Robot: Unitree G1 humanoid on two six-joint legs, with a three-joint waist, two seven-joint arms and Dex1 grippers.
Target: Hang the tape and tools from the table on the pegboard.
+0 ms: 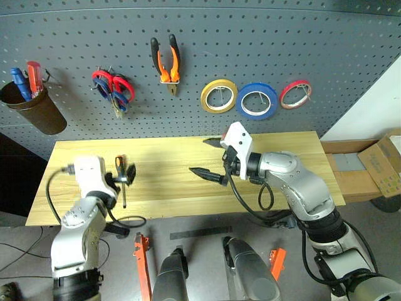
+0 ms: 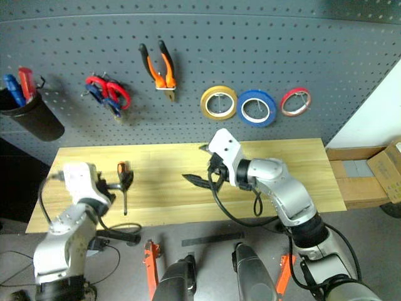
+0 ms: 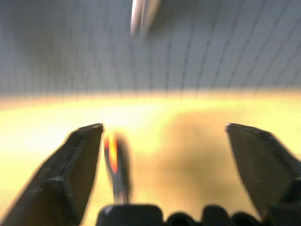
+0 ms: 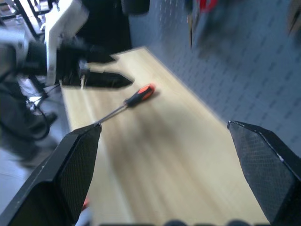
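Dark grey perforated pegboard (image 1: 326,44) already carries most of the set: orange-and-black pliers (image 1: 167,64) on a hook at about 12 o'clock from the bench centre, dark-handled scissors (image 1: 119,97) at 10 o'clock beside a red-handled pair, blue ring of tape (image 1: 257,100) at 1 o'clock between a yellow roll (image 1: 218,95) and a red roll (image 1: 295,94).

Slim screwdriver with orange-and-black handle (image 1: 121,179) lies flat on the light plank-wood bench (image 1: 169,188), at 9 o'clock from centre, handle toward the wall. Judged the last item to hang.

Left claw (image 1: 127,178): jaws wide apart, empty, low at the screwdriver handle, apparently lined up to pick it up. In its wrist view the handle sits just beside one finger (image 3: 70,165).

Right claw (image 1: 212,159): spread fully, holding nothing, hovering over mid-bench, probably parked clear of the left arm.
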